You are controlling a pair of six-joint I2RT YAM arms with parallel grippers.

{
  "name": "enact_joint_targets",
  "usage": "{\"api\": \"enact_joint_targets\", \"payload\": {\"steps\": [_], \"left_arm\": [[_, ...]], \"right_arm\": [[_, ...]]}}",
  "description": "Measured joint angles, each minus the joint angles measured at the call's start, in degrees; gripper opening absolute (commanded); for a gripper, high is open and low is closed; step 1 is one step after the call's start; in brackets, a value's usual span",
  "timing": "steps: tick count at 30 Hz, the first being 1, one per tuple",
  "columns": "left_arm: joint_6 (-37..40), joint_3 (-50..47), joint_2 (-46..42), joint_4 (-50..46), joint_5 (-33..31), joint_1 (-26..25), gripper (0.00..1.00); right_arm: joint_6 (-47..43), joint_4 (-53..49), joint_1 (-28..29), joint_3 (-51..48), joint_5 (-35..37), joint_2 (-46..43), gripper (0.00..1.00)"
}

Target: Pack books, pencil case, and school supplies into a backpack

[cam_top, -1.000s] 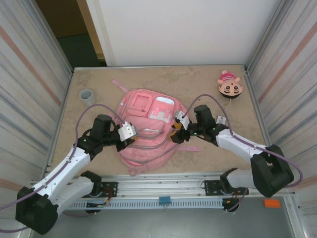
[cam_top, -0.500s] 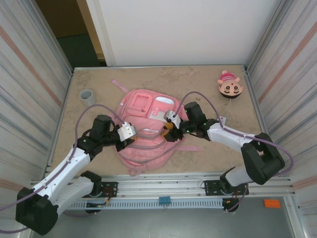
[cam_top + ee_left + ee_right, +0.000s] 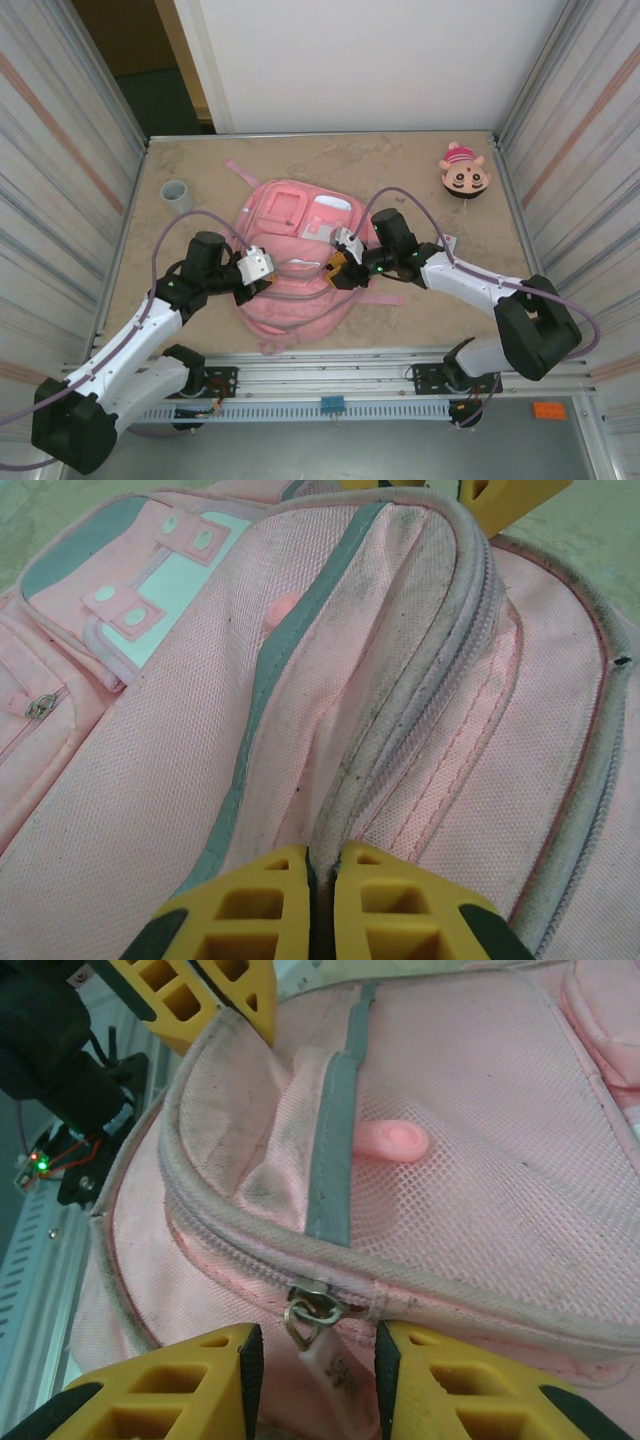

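Tabletop (image 3: 400, 165) bears the backpack (image 3: 295, 300): left gripper (image 3: 320, 865) pinches its seam (image 3: 352, 765); close up, right gripper (image 3: 315, 1348), parted, flanks zipper pull (image 3: 305, 1315).

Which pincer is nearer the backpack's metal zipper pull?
Right. The right pincer straddles the small metal zipper pull; the left pincer pinches a seam of the soft pink backpack, farther off.

backpack (image 3: 420, 730) cropped on all sides but the left, zipper pull (image 3: 310, 1315) tab cut off below
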Motion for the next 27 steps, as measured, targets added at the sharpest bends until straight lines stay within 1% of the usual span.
{"api": "enact_joint_targets", "payload": {"steps": [4,7,11,14,23,27], "left_arm": [[0.0,0.0,-0.1,0.2,0.0,0.0,0.03],[-0.3,0.0,-0.1,0.9,-0.1,0.0,0.03],[-0.8,0.0,-0.1,1.2,-0.6,-0.1,0.02],[-1.5,0.0,-0.1,1.3,-1.0,-0.1,0.02],[-2.4,0.0,-0.1,1.6,-1.4,-0.1,0.03],[-3.7,0.0,-0.1,2.1,-1.8,-0.1,0.02]], "right_arm": [[2.5,-0.7,-0.8,0.8,0.5,1.0,0.1],[3.9,-1.9,-0.8,1.0,0.6,1.0,0.01],[6.6,-4.1,-0.7,1.6,1.1,-0.1,0.0],[9.8,-5.1,0.6,1.9,1.8,-1.6,0.0],[22.2,-6.1,7.6,3.4,3.9,-2.8,0.0],[28.3,-6.0,10.8,4.7,7.2,-2.8,0.0]]}}
